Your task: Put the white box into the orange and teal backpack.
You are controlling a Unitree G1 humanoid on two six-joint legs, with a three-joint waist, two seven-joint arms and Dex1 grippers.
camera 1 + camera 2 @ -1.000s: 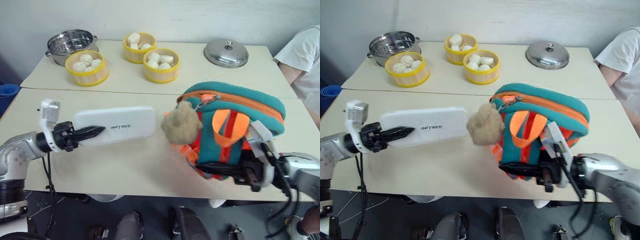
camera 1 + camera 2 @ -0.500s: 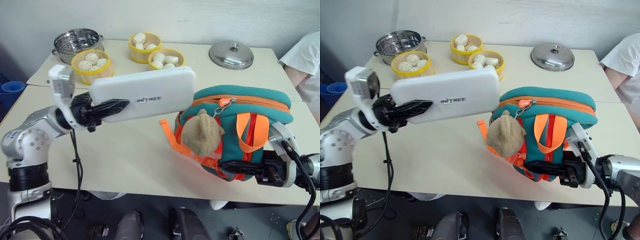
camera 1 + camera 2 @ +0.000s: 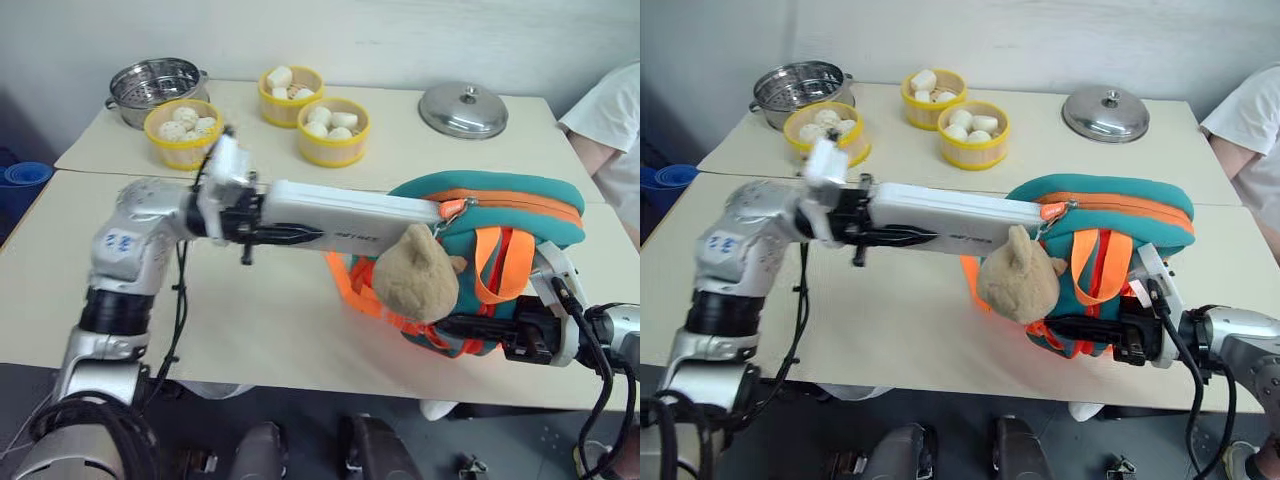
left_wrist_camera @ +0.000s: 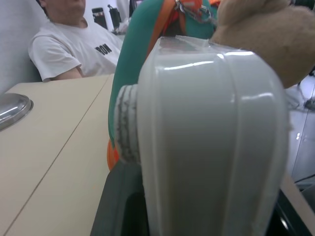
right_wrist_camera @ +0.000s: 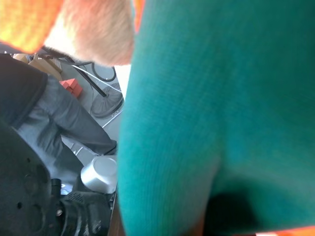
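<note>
Left eye view: white box (image 3: 350, 218) tip at backpack (image 3: 520, 205) zipper opening.

Looks like a robot test room dressed up with kitchen props, not a real kitchen.

Two plain cream benches (image 3: 300, 330) pushed together against a bare white wall (image 3: 380, 35), with yellow steamer baskets of buns (image 3: 333, 130), a metal steamer pot (image 3: 153, 83) and a loose pot lid (image 3: 463, 108) laid out on top. A person in a white t-shirt (image 3: 610, 125) sits at the side, and cables (image 3: 180, 310) hang off the bench edge.
</note>
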